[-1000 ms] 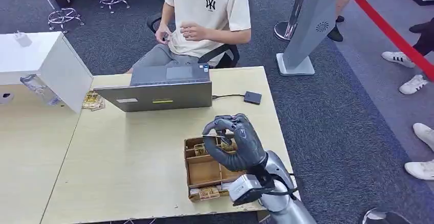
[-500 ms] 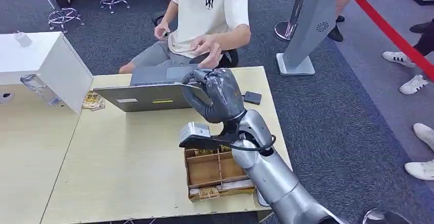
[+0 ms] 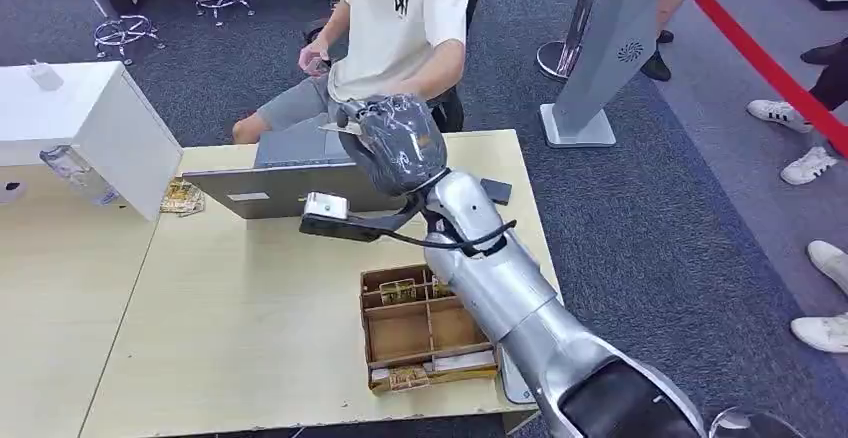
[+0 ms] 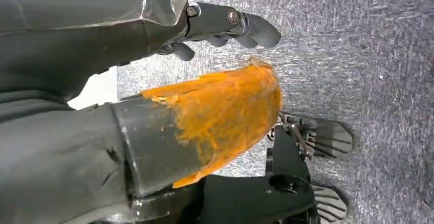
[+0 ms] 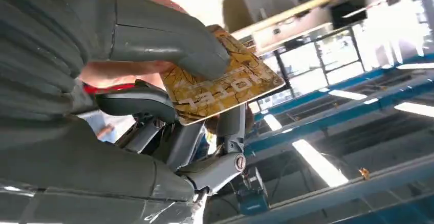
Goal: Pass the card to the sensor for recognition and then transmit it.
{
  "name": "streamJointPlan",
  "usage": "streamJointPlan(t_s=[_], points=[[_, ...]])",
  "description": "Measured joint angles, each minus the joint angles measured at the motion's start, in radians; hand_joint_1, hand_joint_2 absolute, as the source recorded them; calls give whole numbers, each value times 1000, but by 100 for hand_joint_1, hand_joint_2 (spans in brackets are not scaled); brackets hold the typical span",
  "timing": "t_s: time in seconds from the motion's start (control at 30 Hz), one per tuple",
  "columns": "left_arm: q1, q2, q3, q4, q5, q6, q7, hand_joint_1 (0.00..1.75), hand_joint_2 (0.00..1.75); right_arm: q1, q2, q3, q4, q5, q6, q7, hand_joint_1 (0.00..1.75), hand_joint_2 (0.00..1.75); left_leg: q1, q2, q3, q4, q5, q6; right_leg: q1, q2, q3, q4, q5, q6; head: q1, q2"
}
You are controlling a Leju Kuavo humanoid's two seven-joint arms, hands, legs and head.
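The right hand point(image 3: 392, 143) is up off the worktop point(image 3: 240, 308), out over the back edge near the open laptop point(image 3: 310, 180), and it's pinching the card point(image 5: 220, 83) between thumb and fingers. In the right wrist view the card is easy to see: yellowish-gold with a crackled pattern, thumb pressed flat on its face, darker fingers underneath. From the head view only a thin pale edge of it sticks out of the fist toward the person point(image 3: 395, 28) in the cream T-shirt sitting right behind the laptop.

The left hand point(image 4: 153, 106) hangs low over grey carpet, fingers spread apart, nothing in them, thumb smeared with orange stuff.

On the worktop, the laptop sits at the far edge with a cable running to a small dark square box point(image 3: 494, 192) beside it, partly hidden behind the arm. Nearer the robot there's a brown compartment tray point(image 3: 405, 333) with a few more cards in its slots. A white cabinet point(image 3: 90, 128) stands off to the left.
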Motion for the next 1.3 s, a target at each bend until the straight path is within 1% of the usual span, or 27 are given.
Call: streamJointPlan(t_s=[0.07,0.1,0.13,0.2,0.23,0.27,0.33,0.5,0.7,0.73,0.8,0.83,0.9,0.93,0.97,1.03,1.13,1.2,1.3], points=[[-1,0,-3,0,1,0,4,0,0,-2,8,-24,17,82,0,21,175,175,0,0,0,0,0,0,0,0,0,0,0,0,0,0],[-1,0,-7,0,3,0,5,0,0,-2,10,-37,25,117,0,32,5,175,0,0,0,0,0,0,0,0,0,0,0,0,0,0],[-1,0,-11,0,4,0,5,0,0,-2,12,-51,30,148,0,42,0,175,0,0,0,0,0,0,0,0,0,0,0,0,0,0],[-1,0,-18,0,6,0,5,0,0,-2,15,-74,37,197,-1,62,0,175,0,0,0,0,0,0,0,0,0,0,0,0,0,0],[-1,0,-19,0,8,0,5,0,0,-2,16,-83,40,212,-1,74,0,0,0,0,0,0,0,0,0,0,0,0,0,0,0,0],[-2,0,-21,0,9,0,5,0,0,-2,17,-92,45,223,-1,85,0,0,0,0,0,0,0,0,0,0,0,0,0,0,0,0],[-2,0,-26,0,13,0,6,0,0,-1,18,-108,53,225,-1,86,0,0,0,0,0,0,0,0,0,0,0,0,0,0,0,0],[-2,0,-31,0,24,0,6,0,0,10,21,-143,55,211,-1,59,0,0,0,0,0,0,0,0,0,0,0,0,0,0,0,0],[-1,0,-35,0,38,2,2,0,0,75,40,-203,-4,124,-2,-61,0,0,0,0,0,0,0,0,0,0,0,0,0,0,0,0],[-1,0,-35,0,43,3,-1,0,0,86,45,-213,-16,85,-2,-89,0,0,0,0,0,0,0,0,0,0,0,0,0,0,0,0],[0,0,-35,0,52,8,-7,0,0,117,54,-223,-42,-70,6,-159,0,0,0,0,0,0,0,0,0,0,0,0,0,0,0,0],[0,0,-35,0,61,10,-14,0,0,140,55,-219,-71,-214,44,-194,0,0,0,0,0,0,0,0,0,0,0,0,0,0,0,0],[3,1,-35,0,73,11,-22,0,0,195,53,-197,-148,-424,126,-201,0,0,0,0,-1,0,0,0,0,0,-1,0,0,0,0,0],[5,1,-35,2,80,12,-25,0,0,219,51,-186,-184,-493,159,-201,0,0,0,0,-1,0,0,0,0,0,-1,0,0,0,0,0],[5,2,-35,4,84,12,-28,0,0,246,46,-171,-229,-584,218,-207,0,0,0,0,-1,0,0,0,0,0,-2,0,0,0,0,0],[6,2,-35,6,96,14,-35,0,0,295,34,-142,-314,-725,318,-221,0,0,0,0,-1,0,0,0,0,0,-2,0,0,0,0,0],[10,3,-35,8,109,18,-45,0,0,360,13,-115,-424,-887,457,-246,0,0,0,0,-2,0,0,0,0,0,-2,0,0,0,0,0],[12,4,-35,8,119,21,-50,0,0,398,-5,-105,-493,-993,580,-262,0,0,0,0,-2,0,0,0,0,0,-2,0,0,0,0,0],[13,5,-35,8,133,24,-57,0,0,445,-29,-98,-560,-1097,731,-280,0,0,0,0,-2,0,0,0,0,0,-2,0,0,0,0,0]])
